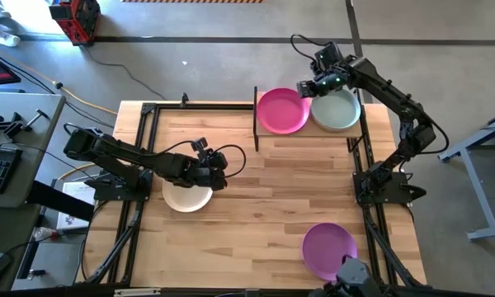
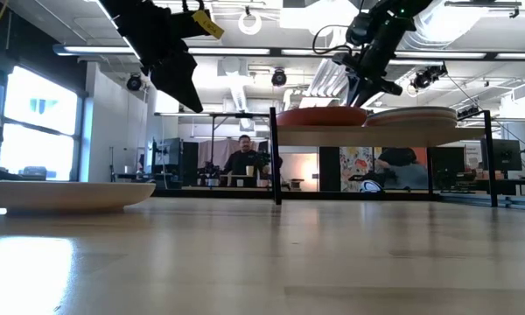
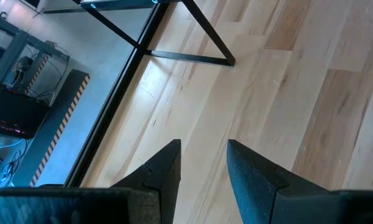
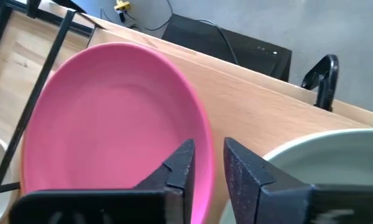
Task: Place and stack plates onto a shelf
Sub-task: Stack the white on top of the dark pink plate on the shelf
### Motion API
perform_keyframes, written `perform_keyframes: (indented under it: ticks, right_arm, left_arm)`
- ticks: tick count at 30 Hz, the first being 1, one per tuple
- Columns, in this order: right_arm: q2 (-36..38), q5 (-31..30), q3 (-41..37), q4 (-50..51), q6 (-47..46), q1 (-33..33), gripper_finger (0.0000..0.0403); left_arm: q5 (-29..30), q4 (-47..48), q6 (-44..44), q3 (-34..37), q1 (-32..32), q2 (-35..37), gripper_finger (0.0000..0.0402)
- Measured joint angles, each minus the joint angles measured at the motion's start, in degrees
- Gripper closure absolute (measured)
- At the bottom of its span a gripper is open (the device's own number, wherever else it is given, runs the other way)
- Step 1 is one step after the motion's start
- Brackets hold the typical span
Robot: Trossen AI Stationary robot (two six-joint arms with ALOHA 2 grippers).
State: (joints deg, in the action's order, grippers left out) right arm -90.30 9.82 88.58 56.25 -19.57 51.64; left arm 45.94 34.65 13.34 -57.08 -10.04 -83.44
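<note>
plates sit in four places: a magenta plate [image 1: 282, 110] and a pale green plate [image 1: 337, 110] side by side on the shelf [image 1: 313, 132] at the far right of the bench [image 1: 280, 190], a cream plate [image 1: 187, 196] on the bench at the left, and a purple plate [image 1: 329, 249] near the front right edge. the right end effector [image 1: 306, 88] hangs just over the far rim of the magenta plate, at the gap between it and the green one; in its wrist view the fingers [image 4: 177, 167] stand slightly apart with the pink rim visible between them, so it looks to have let go, though i cannot tell whether it touches the rim. the left end effector [image 1: 223, 175] hovers above the bench just beside the cream plate, toward the shelf side of it, its fingers [image 3: 165, 168] parted and empty over bare wood. the relation that matters next: the cream plate lies just behind and below the left end effector, on the arm's own side, so that arm is by far the nearer to it; the purple plate lies well apart from both, on the right arm's side. round plates have no long axis, so any rim point serves. the bench is pale planked wood; beyond it, a workshop with desks, and a person far off.
</note>
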Motion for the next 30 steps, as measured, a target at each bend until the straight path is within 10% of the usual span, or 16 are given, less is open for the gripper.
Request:
perform_keyframes:
  ticks: [23, 30]
  right_arm:
    - [0.1, 11.4, 0.0, 4.5, 5.1, -15.0, 0.0341]
    - [0.1, 9.8, 0.0, 4.5, 5.1, -24.5, 0.0341]
  left_arm:
    - [-7.4, 16.3, 4.3, 0.0, 0.0, 0.0, 0.0282]
    - [-23.0, 16.6, 14.0, 0.0, 0.0, 0.0, 0.0282]
